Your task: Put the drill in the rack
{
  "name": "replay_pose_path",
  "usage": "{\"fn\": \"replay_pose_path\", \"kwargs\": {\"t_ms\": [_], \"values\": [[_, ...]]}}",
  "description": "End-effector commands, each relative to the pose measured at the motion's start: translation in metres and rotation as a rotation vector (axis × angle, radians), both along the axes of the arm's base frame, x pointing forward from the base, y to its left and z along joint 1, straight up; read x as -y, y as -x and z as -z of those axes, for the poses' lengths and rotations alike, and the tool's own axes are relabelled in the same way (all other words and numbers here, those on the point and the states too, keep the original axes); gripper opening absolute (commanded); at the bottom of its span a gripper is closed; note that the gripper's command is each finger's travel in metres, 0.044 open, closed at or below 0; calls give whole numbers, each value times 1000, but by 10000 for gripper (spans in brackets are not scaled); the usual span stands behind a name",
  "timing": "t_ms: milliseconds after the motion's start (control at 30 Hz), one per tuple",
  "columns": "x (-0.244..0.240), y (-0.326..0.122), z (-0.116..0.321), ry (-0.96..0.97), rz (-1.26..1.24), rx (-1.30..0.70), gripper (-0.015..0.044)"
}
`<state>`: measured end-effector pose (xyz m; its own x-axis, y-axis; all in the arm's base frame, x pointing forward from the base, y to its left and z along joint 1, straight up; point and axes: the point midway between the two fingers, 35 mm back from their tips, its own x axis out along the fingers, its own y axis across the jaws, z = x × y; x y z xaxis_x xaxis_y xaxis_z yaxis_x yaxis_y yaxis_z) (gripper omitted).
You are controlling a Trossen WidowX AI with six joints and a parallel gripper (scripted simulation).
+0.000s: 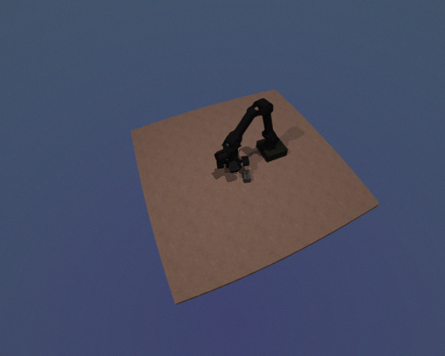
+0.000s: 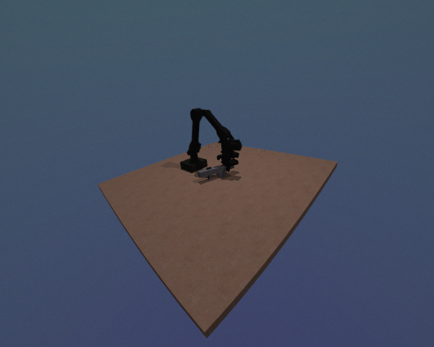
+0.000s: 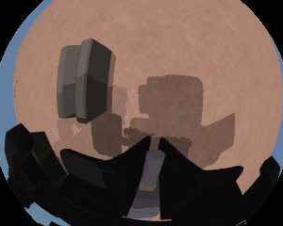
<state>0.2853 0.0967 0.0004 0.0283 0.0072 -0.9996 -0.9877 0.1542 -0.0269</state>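
Observation:
My gripper point(image 1: 234, 167) point(image 2: 228, 168) point(image 3: 155, 141) points down, low over the table, with its fingers shut on the drill. The drill point(image 3: 153, 167) shows in the wrist view as a grey rod between the two black fingers. A grey holder point(image 2: 207, 173) stands beside my gripper in the exterior view, with a small dark key point(image 2: 209, 168) on top; how far down the key is cannot be told. The rack point(image 1: 246, 176) point(image 3: 93, 80), a dark grey grooved block, is a little way off from the fingers. My gripper hides the holder in the top view.
The arm's dark base point(image 1: 272, 150) point(image 2: 193, 164) stands behind the holder and the rack. The brown table point(image 1: 261, 230) point(image 2: 217, 231) has free edges all round. Shadows of the arm and gripper fall beside the rack.

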Motion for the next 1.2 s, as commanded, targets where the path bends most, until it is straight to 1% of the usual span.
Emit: {"fn": "replay_pose_path", "kwargs": {"t_ms": [0, 67, 1167], "values": [[0, -1, 0, 0, 0, 3, 13], [0, -1, 0, 0, 0, 3, 0], [-44, -7, 1, 1, -4, -6, 0]]}}
